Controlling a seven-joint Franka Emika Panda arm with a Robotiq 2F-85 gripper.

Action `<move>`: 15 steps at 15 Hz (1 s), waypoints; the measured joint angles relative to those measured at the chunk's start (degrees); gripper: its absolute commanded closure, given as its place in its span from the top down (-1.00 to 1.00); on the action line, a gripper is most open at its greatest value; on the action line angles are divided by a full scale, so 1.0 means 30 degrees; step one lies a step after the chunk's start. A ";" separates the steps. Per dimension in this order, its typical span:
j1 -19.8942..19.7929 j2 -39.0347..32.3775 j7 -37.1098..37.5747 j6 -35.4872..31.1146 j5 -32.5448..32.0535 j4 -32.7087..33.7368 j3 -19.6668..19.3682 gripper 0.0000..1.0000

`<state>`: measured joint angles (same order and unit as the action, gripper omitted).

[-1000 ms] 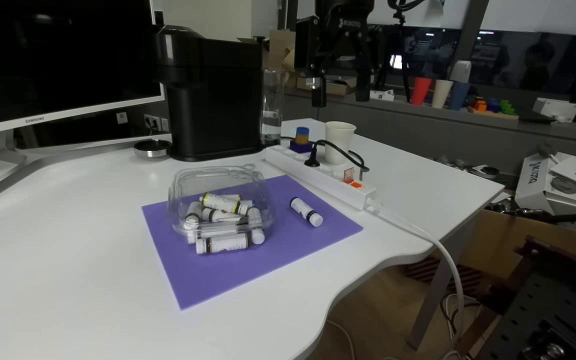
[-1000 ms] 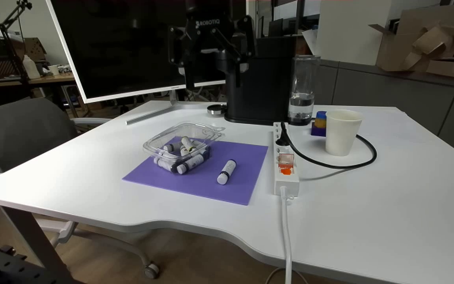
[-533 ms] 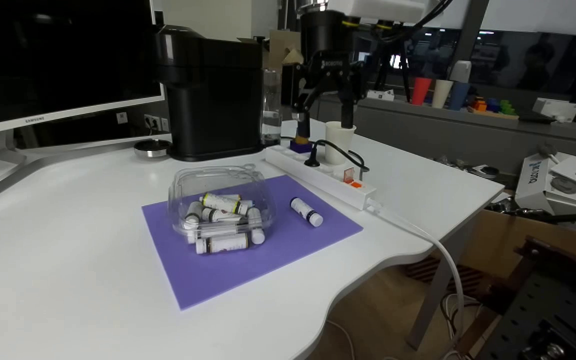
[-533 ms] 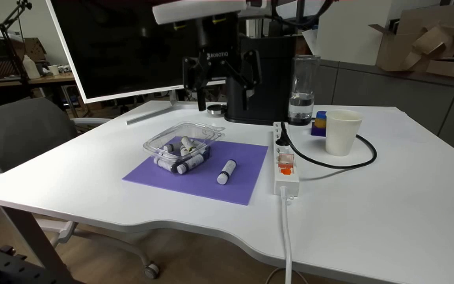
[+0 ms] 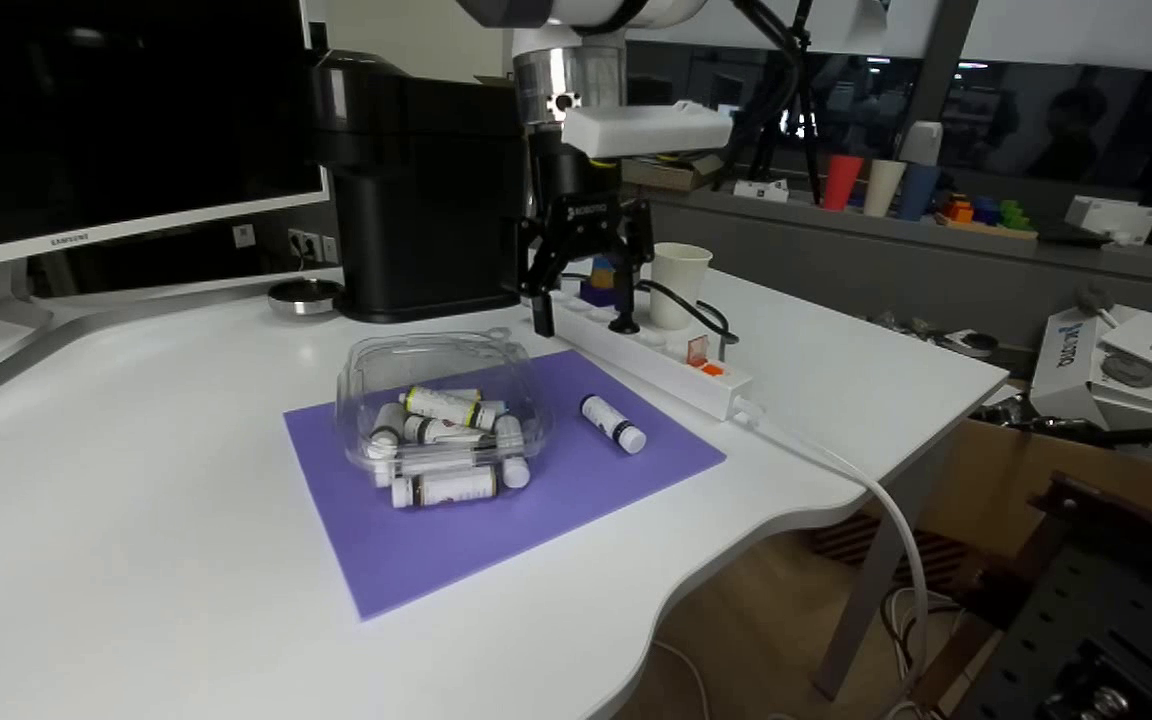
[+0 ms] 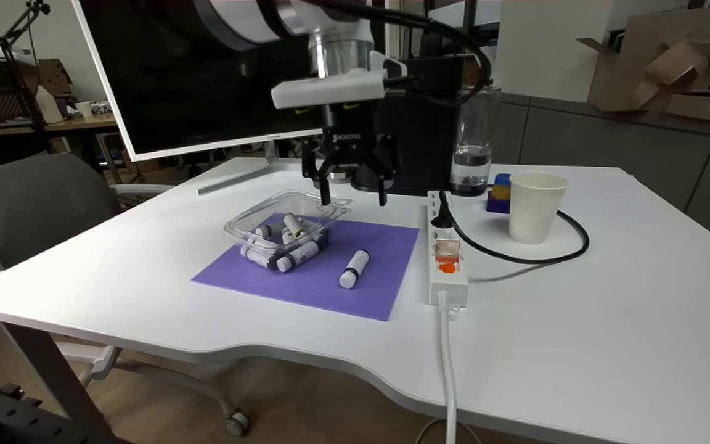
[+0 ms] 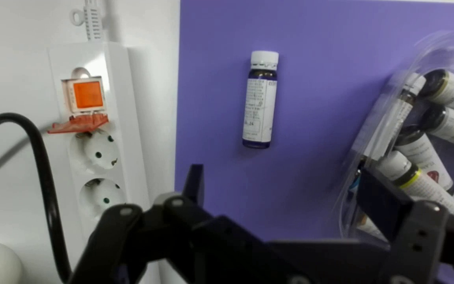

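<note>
My gripper [image 7: 280,171] stands open, its fingers wide apart with nothing between them. In both exterior views it hangs above the far side of the purple mat [image 5: 576,530], pointing down. A small dark bottle [image 7: 259,106] with a white label and white cap lies on its side on the mat, ahead of the fingertips in the wrist view and apart from them. Beside it, a clear plastic tub [image 6: 228,229] holds several similar bottles. One finger [image 7: 380,193] overlaps the tub's side in the wrist view; whether they touch cannot be told there.
A white power strip [image 6: 448,285] with a black plug and cable runs along the mat's side. Beyond it stand a white cup [image 6: 530,206] and a small block stack [image 6: 500,194]. A black coffee machine [image 5: 426,200] and a monitor [image 5: 116,110] stand at the back.
My gripper has come down from high up. In an exterior view it has also shifted left, from over the cup to near the mat's far edge. It stays open; the bottles and tub have not moved.
</note>
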<state>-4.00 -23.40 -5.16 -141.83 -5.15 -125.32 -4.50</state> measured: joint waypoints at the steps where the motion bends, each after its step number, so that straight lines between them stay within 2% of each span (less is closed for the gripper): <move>1: -0.0002 -0.0489 -0.0006 0.0001 0.0164 0.0468 0.0102 1.00; 7: -0.0397 -0.2451 -0.1029 0.0516 0.1878 0.2622 0.1068 1.00; 15: -0.1381 -0.3184 -0.3203 0.1725 0.3602 0.3992 0.2120 1.00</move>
<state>-8.14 -32.95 -14.77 -136.65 5.65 -113.34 1.86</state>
